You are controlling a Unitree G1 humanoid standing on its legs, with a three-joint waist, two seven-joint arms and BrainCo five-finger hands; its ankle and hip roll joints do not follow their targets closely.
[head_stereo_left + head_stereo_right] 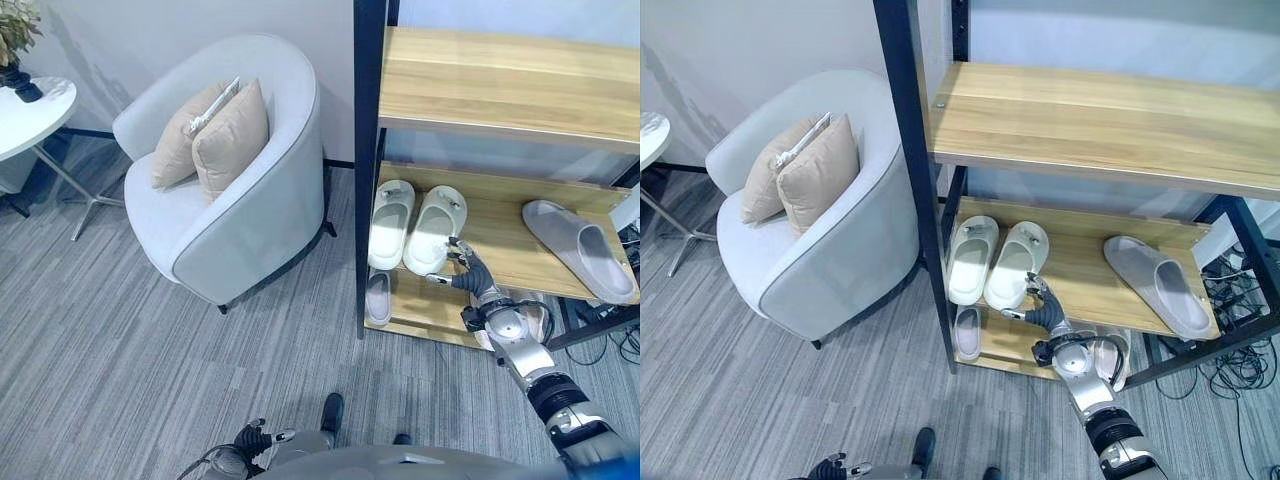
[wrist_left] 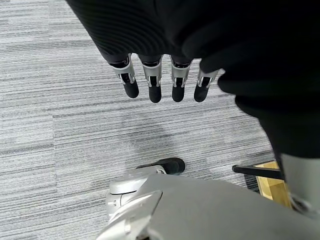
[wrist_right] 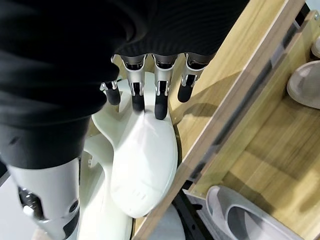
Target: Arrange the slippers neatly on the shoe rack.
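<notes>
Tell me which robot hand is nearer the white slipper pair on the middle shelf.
Right. The right robot hand touches the white slipper pair at its heel end; the left robot hand hangs low over the carpet, far away.

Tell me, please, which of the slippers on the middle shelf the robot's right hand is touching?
The right hand touches the right slipper of the cream pair, at its heel end. Its cream twin lies beside it, and the grey slipper lies apart.

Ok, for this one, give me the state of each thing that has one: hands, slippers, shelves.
right hand: open, fingertips on the heel of a white slipper
left hand: open, idle, over the carpet
white slipper pair: side by side on the middle shelf, heels over its front edge
grey slipper: alone, lying at an angle on the middle shelf
top shelf: bare
</notes>
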